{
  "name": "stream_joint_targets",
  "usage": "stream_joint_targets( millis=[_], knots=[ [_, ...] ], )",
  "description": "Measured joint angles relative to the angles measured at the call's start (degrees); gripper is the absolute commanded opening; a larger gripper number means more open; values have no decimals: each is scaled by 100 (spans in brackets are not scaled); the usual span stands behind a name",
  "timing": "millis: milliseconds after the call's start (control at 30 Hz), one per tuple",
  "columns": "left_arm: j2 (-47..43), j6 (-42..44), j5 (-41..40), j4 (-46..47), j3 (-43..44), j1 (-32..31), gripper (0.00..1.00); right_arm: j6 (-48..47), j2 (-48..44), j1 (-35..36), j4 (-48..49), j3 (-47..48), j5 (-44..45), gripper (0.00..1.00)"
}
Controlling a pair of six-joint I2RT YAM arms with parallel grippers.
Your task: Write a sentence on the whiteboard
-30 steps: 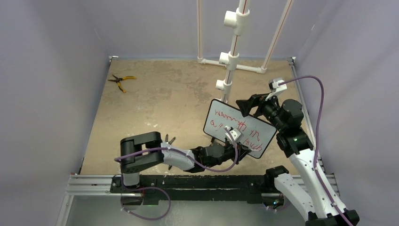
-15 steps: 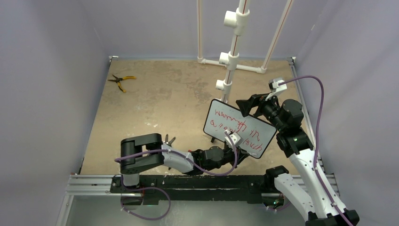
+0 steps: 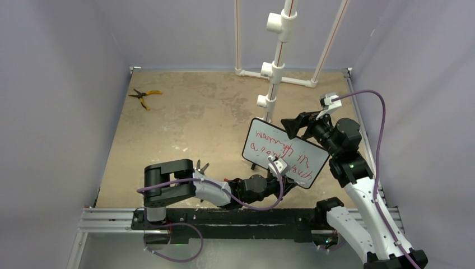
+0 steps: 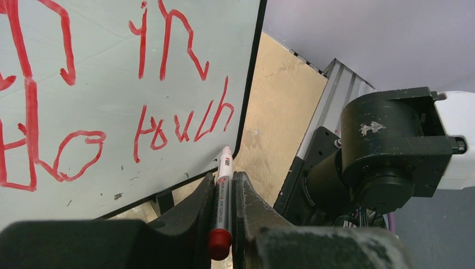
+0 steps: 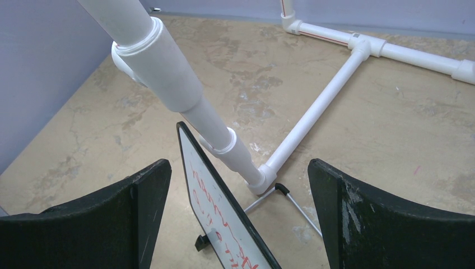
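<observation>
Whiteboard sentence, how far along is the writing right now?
Done: red lines of the sentence cover much of the whiteboard, one word reading like touch. In hand: the left claw is shut on the red marker, tip by a board corner. The right claw stands open astride the board's edge, not gripping. Left: whether more words follow cannot be told.

Yellow pliers (image 3: pixel 143 96), white pipe frame (image 3: pixel 270 71)
</observation>
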Motion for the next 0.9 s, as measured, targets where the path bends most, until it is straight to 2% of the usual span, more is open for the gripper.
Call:
stream_joint_targets(
  millis=[667, 800, 900],
  knots=[
    [149, 24, -48, 35, 133, 0, 0, 0, -37, 0, 0, -22, 0, 95],
    [-192, 17, 129, 17, -155, 7, 0, -2, -39, 0, 0, -22, 0, 95],
    [-772, 4, 448, -216, -439, 42, 0, -2, -57, 0, 0, -22, 0, 95]
  ],
)
